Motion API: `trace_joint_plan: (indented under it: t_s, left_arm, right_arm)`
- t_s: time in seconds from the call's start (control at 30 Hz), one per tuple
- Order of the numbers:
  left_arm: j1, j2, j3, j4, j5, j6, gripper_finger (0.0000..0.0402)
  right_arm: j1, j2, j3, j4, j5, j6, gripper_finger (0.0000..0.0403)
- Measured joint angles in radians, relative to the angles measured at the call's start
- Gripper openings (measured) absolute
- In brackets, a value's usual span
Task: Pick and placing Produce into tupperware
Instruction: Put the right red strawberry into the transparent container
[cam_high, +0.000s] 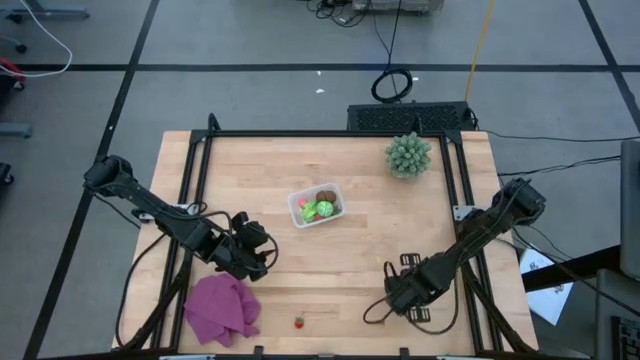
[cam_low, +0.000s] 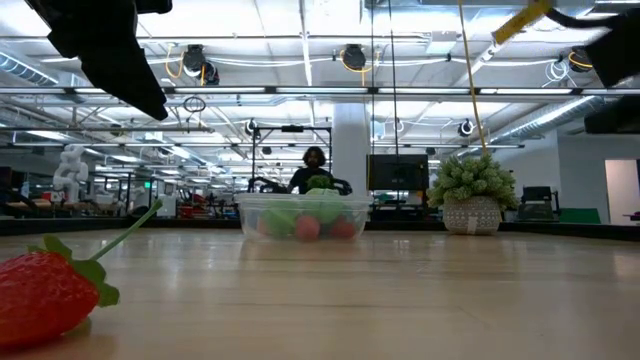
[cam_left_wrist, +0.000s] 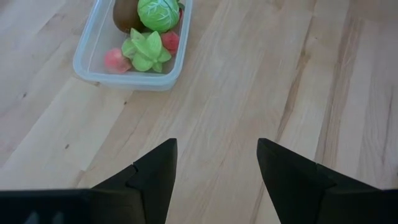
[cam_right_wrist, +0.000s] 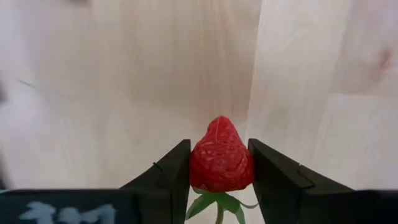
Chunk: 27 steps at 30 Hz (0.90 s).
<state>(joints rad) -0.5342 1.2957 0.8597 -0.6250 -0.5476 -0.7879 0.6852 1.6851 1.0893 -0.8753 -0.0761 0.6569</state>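
Though small, strawberry (cam_right_wrist: 221, 158) in right tool (cam_right_wrist: 219, 149).

Wooden table (cam_high: 350, 255) bearing a spiky pale-green potted plant (cam_high: 408, 155) near its far edge and a crumpled purple cloth (cam_high: 222, 308) at its near left corner.

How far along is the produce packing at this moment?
Done: green, brown and pink pieces lie in the tupperware. In hand: the right gripper is closed on the first strawberry. Left: placing it, then the second strawberry lying on the table near the purple cloth. The left gripper waits open.
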Motion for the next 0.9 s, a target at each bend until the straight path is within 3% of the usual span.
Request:
trace_joint_plan:
  t_s: [0.4, 0.9]
  left_arm:
    - [0.000, 0.000, 0.000, -0.001, 0.000, 0.003, 0.0227]
    - [0.000, 0.000, 0.000, -0.008, 0.023, 0.030, 0.0227]
  right_arm:
    - [-0.215, -0.203, 0.005, 0.183, 0.080, -0.215, 0.0134]
    - [-0.556, -0.165, 0.218, 0.397, 0.133, -0.720, 0.0134]
